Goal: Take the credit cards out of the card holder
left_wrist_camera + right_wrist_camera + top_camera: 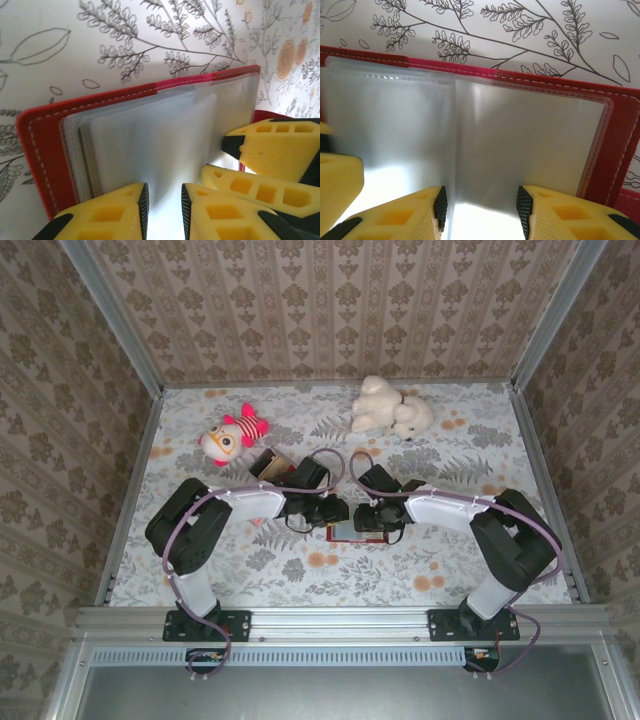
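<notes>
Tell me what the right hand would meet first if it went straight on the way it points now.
Most likely the clear pocket pages of the open card holder, close ahead; depth is unclear.

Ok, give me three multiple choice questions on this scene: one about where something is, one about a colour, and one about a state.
1. Where does the card holder lie?
A. in the middle of the table, between the left hand and the right hand
B. in the far right corner
C. at the far left edge

2. What colour is its cover?
A. blue
B. red
C. green

3. What state is the card holder in?
A. folded shut
B. lying open, with its clear sleeves showing
C. standing on edge

Answers:
1 A, since the top view has it right where the two arms meet.
2 B, since a red stitched border frames the sleeves.
3 B, since both wrist views look straight onto the exposed sleeves.
</notes>
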Motion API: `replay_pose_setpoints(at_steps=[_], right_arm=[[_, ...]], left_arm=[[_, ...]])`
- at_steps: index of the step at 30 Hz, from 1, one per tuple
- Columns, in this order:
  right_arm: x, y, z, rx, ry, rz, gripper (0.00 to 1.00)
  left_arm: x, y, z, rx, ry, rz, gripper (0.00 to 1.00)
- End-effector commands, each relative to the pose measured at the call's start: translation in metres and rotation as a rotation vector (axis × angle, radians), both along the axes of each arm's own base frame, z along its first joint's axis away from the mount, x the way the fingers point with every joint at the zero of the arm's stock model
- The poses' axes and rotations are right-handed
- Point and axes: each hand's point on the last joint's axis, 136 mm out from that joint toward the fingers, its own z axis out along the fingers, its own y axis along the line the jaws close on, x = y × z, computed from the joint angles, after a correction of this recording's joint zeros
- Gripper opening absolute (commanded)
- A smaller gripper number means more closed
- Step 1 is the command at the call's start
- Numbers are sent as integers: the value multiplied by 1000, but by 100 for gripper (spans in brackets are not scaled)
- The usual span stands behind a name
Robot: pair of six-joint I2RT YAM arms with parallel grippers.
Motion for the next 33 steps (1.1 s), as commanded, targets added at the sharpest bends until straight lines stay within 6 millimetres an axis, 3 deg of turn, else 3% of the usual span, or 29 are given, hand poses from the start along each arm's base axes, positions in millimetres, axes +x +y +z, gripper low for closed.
replay_pose_setpoints(at_steps=[1,3,5,8,13,17,22,28,33], right_arm=[[-12,4,2,78,31,17,46],[-9,13,23,171,-5,11,48],[-6,9,42,191,-53,-19,50],[-4,-11,62,164,-113,-84,51],[-9,-49,76,76,-161,-183,52],[-10,-64,90,100,-213,-240,55],[-13,-70,98,145,-241,-268,57],[-16,-72,93,157,-223,-281,58],[-16,-67,94,180,-220,-266,58]], left_arm=[[3,-13,9,-68,-12,-28,25],[2,-16,13,-77,-28,-38,24],[2,-18,14,-81,-35,-46,24],[2,-19,15,-93,-38,-46,23],[-3,-36,26,-155,-51,-66,23],[-8,-51,26,-147,-57,-81,30],[-12,-67,13,-88,-53,-99,37],[-15,-76,2,-68,-38,-118,46],[-10,-78,24,-100,-68,-107,55]])
